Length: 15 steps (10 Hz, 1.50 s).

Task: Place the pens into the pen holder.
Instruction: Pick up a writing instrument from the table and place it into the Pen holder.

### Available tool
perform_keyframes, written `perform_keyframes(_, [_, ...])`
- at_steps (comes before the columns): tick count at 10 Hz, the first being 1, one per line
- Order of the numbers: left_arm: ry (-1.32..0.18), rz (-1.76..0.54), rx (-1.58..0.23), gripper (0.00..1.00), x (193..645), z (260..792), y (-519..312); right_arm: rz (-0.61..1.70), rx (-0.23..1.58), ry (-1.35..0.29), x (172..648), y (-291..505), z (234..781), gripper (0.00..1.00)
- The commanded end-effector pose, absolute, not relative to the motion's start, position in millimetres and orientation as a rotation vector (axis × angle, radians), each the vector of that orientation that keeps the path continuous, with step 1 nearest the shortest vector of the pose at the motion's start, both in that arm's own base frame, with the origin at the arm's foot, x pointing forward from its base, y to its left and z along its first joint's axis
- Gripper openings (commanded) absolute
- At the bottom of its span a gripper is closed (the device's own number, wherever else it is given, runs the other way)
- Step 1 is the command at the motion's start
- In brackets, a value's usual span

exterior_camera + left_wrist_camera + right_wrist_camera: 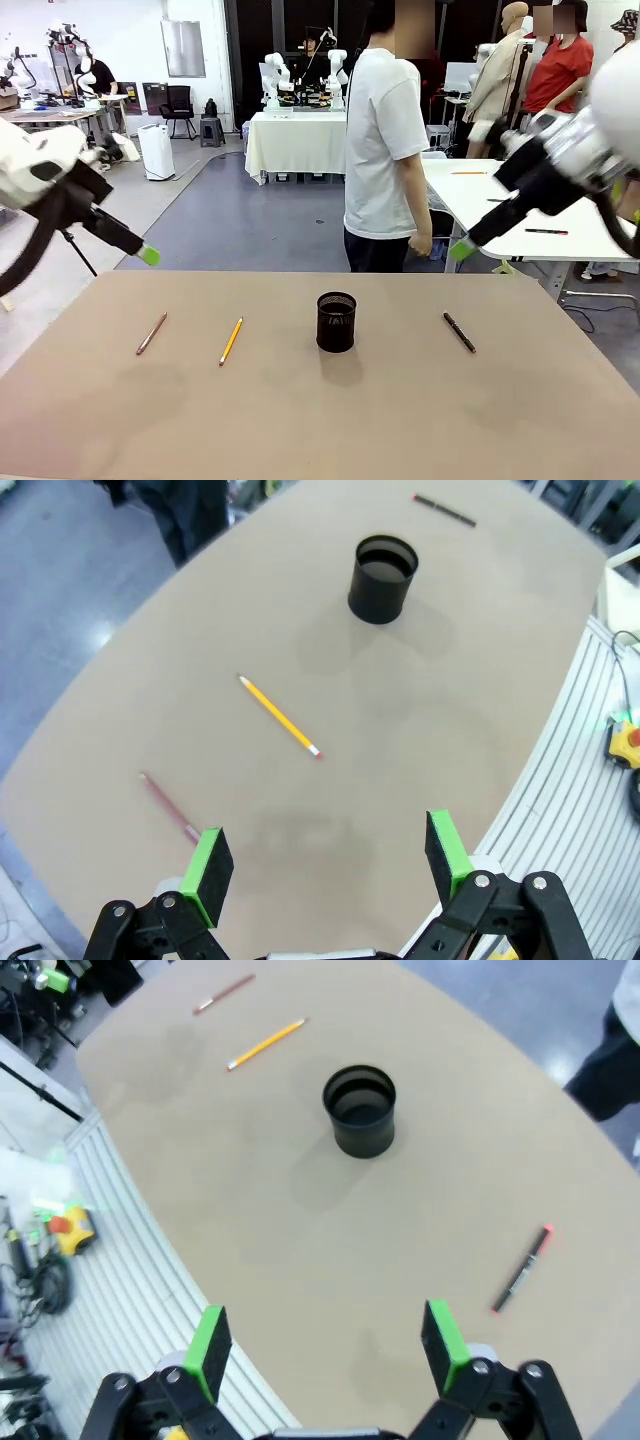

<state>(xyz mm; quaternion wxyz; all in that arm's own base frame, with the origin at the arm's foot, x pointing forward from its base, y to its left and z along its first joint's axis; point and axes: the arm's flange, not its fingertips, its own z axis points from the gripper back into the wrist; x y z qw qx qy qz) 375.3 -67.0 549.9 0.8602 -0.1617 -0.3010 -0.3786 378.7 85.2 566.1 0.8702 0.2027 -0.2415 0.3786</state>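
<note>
Left gripper (328, 858) and right gripper (325, 1340) both spread wide, empty. Nothing picked yet: pen holder (336, 321) mid-frame in front view, yellow pencil (231, 341) & pinkish-brown pen (151, 333) left of it, black pen (459, 332) right. Next I'd drop left gripper over pencil, jaws straddling it crosswise.

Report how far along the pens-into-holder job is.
Done: nothing, the pen holder looks empty. In hand: nothing, the left gripper and right gripper hang open above the table. Left: the yellow pencil, pinkish-brown pen and black pen all lie on the table, apart from the holder.
</note>
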Motion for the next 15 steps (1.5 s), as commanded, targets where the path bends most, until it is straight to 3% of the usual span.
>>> perform_keyframes(1, [-0.643,-0.797,-0.31,1.0,374,574,-49,0.805,0.411,-0.498,376,62,590,1.0])
perform_keyframes(7, [-0.758,-0.702,-0.244,1.0,354,656,-6,0.851,0.432,-0.561,351,11,670,1.0])
perform_keyframes(13, [-0.8,-0.696,-0.245,1.0,353,671,4,0.836,0.402,-0.719,354,-2,680,1.0])
perform_keyframes(14, [-0.8,-0.696,-0.245,1.0,353,671,4,0.802,0.424,-0.604,349,-4,685,1.0])
perform_keyframes(15, [-0.8,-0.696,-0.245,1.0,353,671,4,0.802,0.424,-0.604,349,-4,685,1.0])
